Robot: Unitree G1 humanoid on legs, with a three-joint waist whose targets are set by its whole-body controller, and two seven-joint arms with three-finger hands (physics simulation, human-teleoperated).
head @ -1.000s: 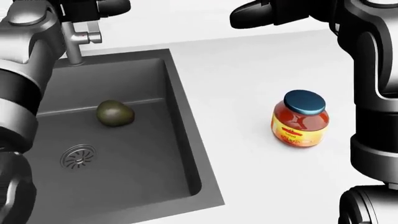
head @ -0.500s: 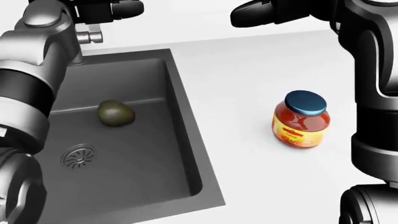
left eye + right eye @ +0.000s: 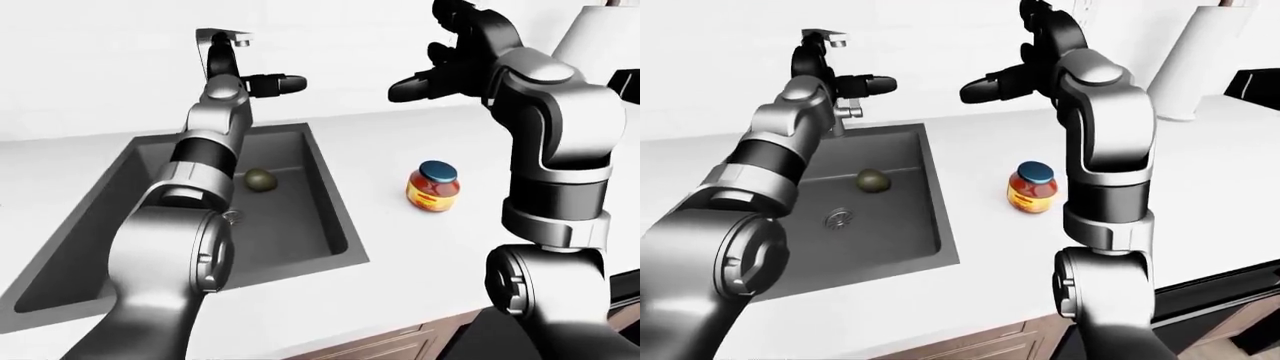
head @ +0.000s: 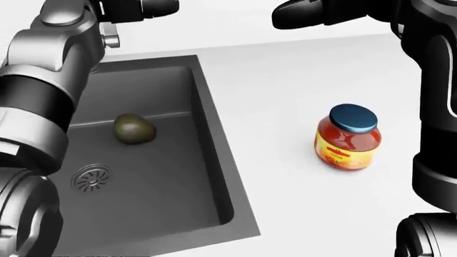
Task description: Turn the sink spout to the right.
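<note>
Both arms are raised, seen best from the 2 eye views. The left arm stretches up and away from the camera, its silver upper segments large at the bottom left, narrowing to the wrist beside the sink spout (image 3: 818,37). The left hand (image 3: 845,81) sits just below the spout's top, one dark finger pointing straight right; whether any finger touches the spout is hard to tell. The right arm rises vertically, bends at the elbow, and its right hand (image 3: 1015,71) hangs well right of the spout, fingers spread apart, gripping nothing.
</note>
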